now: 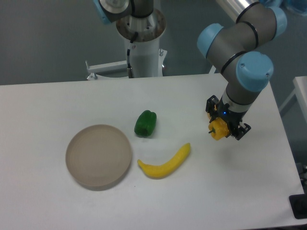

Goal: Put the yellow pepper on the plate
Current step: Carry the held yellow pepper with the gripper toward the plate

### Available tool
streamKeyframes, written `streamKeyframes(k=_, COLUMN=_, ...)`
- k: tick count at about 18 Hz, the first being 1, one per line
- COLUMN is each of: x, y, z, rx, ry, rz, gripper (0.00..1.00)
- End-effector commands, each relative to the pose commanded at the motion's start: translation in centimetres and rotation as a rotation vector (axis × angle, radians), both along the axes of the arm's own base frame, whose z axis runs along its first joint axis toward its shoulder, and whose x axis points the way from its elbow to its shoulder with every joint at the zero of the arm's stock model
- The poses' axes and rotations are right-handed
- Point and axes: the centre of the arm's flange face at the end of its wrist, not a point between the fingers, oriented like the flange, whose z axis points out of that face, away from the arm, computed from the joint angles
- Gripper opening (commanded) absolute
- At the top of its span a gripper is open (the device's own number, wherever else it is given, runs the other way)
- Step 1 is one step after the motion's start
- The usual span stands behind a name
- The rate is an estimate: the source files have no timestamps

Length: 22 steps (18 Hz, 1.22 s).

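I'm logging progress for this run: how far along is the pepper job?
Done: the end effector is shut on the yellow pepper at the table's right side. In hand: carrying it. Left: moving it past the banana and green pepper to the plate, which has nothing on it.

green pepper (145, 123) on the white table (48, 100), yellow banana (165, 163) lying near it

High front view over table (43, 105)
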Motion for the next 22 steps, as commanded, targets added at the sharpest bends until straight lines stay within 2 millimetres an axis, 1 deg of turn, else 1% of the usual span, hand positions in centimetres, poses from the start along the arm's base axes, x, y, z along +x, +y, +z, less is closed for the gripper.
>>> streamKeyframes(k=5, x=0.1, y=0.2, z=0.2, rx=0.002, ry=0.002, rz=0.0, gripper=0.32)
streamKeyframes(k=6, x=0.4, y=0.4, z=0.3, rx=0.005, ry=0.001, rz=0.003, gripper=0.32)
streamKeyframes(k=7, x=1.2, y=0.7, z=0.7, rx=0.018, ry=-0.007, rz=0.006, gripper=0.31)
streamKeyframes(k=9, x=4.6, y=1.6, z=1.8, rx=0.025, ry=-0.01, rz=0.002, gripper=0.31)
streamKeyframes(k=10, x=6.4, y=1.6, z=2.5, rx=0.03, ry=-0.007, rz=0.011, gripper=0.31)
streamKeyframes(k=11, x=8.2, y=1.8, z=2.8, rx=0.035, ry=-0.017, rz=0.02, gripper=0.31)
streamKeyframes(k=12, x=10.9, y=2.6, z=2.7, rx=0.045, ry=-0.048, rz=0.035, gripper=0.31)
streamKeyframes(k=13, x=12.7, y=3.1, z=2.4, rx=0.044, ry=-0.064, rz=0.04, gripper=0.31)
streamKeyframes(k=15, x=17.0, y=4.1, z=2.1, rx=0.032, ry=-0.075, rz=0.031, gripper=0.31)
streamKeyframes(k=17, x=21.0, y=4.7, z=1.5, rx=0.014, ry=-0.088, rz=0.027, gripper=0.31)
streamKeyframes(k=19, x=25.2, y=5.7, z=1.0, rx=-0.003, ry=-0.098, rz=0.055, gripper=0.3)
streamKeyframes(k=21, x=30.1, y=7.2, z=0.1, rx=-0.016, ry=-0.138, rz=0.098, gripper=0.3)
streamKeyframes(k=22, x=31.5, y=7.5, z=-0.6, rx=-0.026, ry=-0.161, rz=0.115, gripper=0.3)
